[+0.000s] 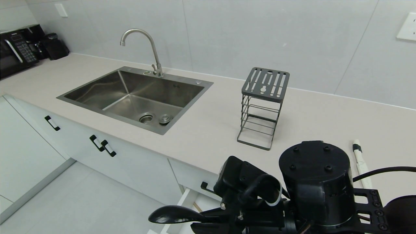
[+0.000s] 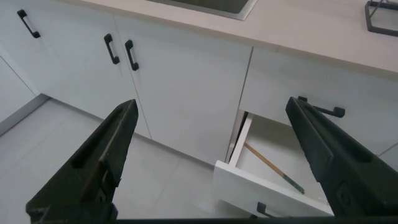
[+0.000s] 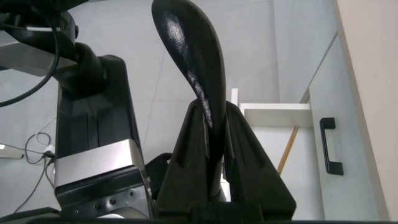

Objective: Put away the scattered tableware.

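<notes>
My right gripper (image 3: 210, 124) is shut on the handle of a black spoon (image 3: 189, 50); its bowl sticks out beyond the fingers. In the head view that spoon (image 1: 174, 214) hangs in front of the counter edge, above an open white drawer (image 1: 191, 199). The drawer (image 2: 267, 180) holds a wooden chopstick (image 2: 273, 167), also seen past the spoon as chopstick (image 3: 287, 149). My left gripper (image 2: 211, 106) is open and holds nothing, out in front of the cabinet and facing the drawer. A white utensil with a black band (image 1: 360, 161) lies on the counter at the right.
A dark wire rack (image 1: 262, 107) stands on the counter (image 1: 208, 130) right of the steel sink (image 1: 97, 87) and its faucet (image 1: 152, 48). A black microwave (image 1: 14, 48) sits far left. Cabinet doors with black handles (image 2: 118, 50) run below the counter.
</notes>
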Motion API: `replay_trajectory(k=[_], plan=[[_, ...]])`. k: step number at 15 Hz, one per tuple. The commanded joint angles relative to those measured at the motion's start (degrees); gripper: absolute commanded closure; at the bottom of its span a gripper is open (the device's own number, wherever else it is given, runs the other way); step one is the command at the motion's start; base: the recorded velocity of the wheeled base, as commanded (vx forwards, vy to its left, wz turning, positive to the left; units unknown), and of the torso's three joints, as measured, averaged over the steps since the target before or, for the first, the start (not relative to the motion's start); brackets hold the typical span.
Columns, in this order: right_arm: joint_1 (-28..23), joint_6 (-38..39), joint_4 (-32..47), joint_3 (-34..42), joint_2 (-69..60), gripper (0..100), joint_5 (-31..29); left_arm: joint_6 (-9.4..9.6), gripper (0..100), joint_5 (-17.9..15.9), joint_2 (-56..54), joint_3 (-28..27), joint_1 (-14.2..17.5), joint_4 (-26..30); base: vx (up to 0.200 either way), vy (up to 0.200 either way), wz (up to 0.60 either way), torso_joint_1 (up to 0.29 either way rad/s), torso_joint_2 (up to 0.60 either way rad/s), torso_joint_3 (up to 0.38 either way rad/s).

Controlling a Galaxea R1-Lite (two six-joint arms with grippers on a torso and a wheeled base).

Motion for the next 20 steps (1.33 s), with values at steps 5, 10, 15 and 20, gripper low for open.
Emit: replay_trajectory(k=[5, 10, 15, 20], plan=[[0.1, 0.1, 0.0, -1.0, 0.2, 100, 0.0, -0.03, 0, 0.0, 0.0, 0.0, 0.0, 0.0, 0.0, 0.0, 0.0, -0.278, 0.55, 0.266], [0.5, 0.1, 0.0, -1.0, 0.2, 100, 0.0, -0.03, 0, 0.0, 0.0, 0.0, 0.0, 0.0, 0.0, 0.0, 0.0, -0.265, 0.52, 0.249], [1.7, 0.1, 0.1, -1.7, 0.3, 100, 0.0, -0.03, 0, 0.0, 0.0, 0.0, 0.0, 0.0, 0.0, 0.0, 0.0, -0.261, 0.5, 0.234], [2.5, 0.4, 0.1, -1.8, 0.3, 100, 0.0, -0.03, 0, 0.1, 0.0, 0.0, 0.0, 0.0, 0.0, 0.0, 0.0, -0.254, 0.45, 0.203]])
